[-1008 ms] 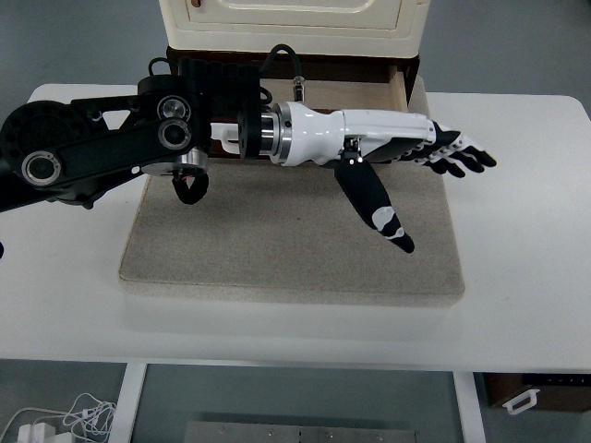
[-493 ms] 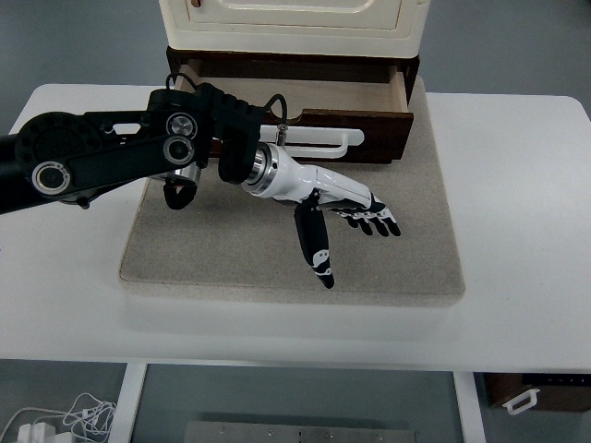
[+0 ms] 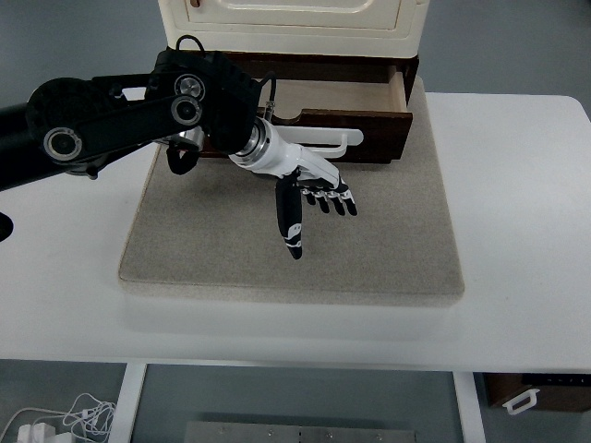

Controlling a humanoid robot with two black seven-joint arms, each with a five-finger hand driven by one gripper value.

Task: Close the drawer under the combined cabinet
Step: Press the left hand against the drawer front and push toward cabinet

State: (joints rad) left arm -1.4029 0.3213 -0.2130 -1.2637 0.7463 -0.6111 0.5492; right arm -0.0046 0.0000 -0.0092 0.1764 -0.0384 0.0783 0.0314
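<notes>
A cream cabinet [image 3: 291,18] stands at the back on a dark brown base. Its brown drawer [image 3: 369,120] is pulled out toward me, with a white bar handle [image 3: 346,140] on the front. My left hand [image 3: 314,198] comes in from the left on a black arm [image 3: 120,120]. Its fingers are spread and hold nothing. The hand hangs just in front of the drawer front, below the handle's left part, over the beige mat [image 3: 277,249]. I cannot tell whether it touches the drawer.
The mat lies on a white table [image 3: 526,231]. A dark box [image 3: 540,392] sits below the table's right front. White cables [image 3: 55,420] lie on the floor at lower left.
My left hand has swung back from far right over the mat to the left and closer to the drawer front. The arm has come down toward the cabinet. The drawer has not moved.
</notes>
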